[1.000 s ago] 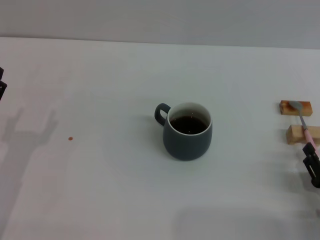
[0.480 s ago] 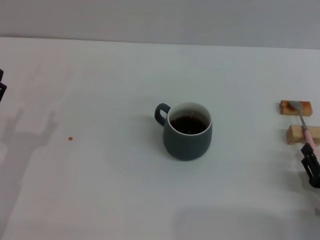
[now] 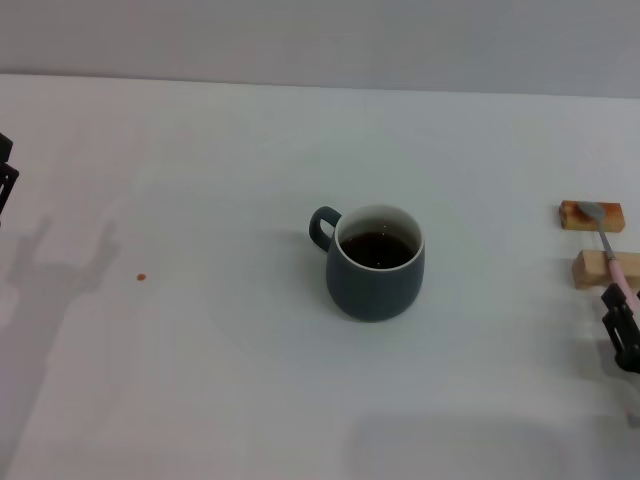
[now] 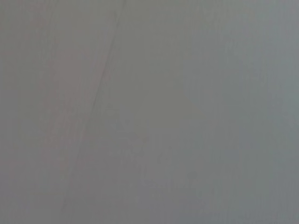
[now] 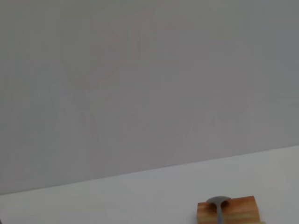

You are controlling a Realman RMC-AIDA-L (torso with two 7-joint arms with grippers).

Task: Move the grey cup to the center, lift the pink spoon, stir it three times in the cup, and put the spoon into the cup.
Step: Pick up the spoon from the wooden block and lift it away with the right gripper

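Observation:
The grey cup [image 3: 375, 263] stands upright near the middle of the white table [image 3: 200, 380], handle to the left, dark liquid inside. The pink spoon [image 3: 610, 244] lies at the far right across two small wooden blocks, its grey bowl on the far block [image 3: 591, 215] and its pink handle over the near block [image 3: 603, 268]. My right gripper [image 3: 622, 330] is at the right edge, just in front of the spoon handle's end. My left gripper [image 3: 4, 180] is at the far left edge, well away from the cup. The right wrist view shows the spoon bowl [image 5: 217, 201] on the far block [image 5: 227, 209].
A small orange speck [image 3: 141, 277] lies on the table left of the cup. A grey wall [image 3: 320, 40] runs along the table's far edge. The left wrist view shows only a plain grey surface.
My right gripper has slid slightly to the left in the head view. My left gripper has stayed at the left edge. Cup and spoon have not moved.

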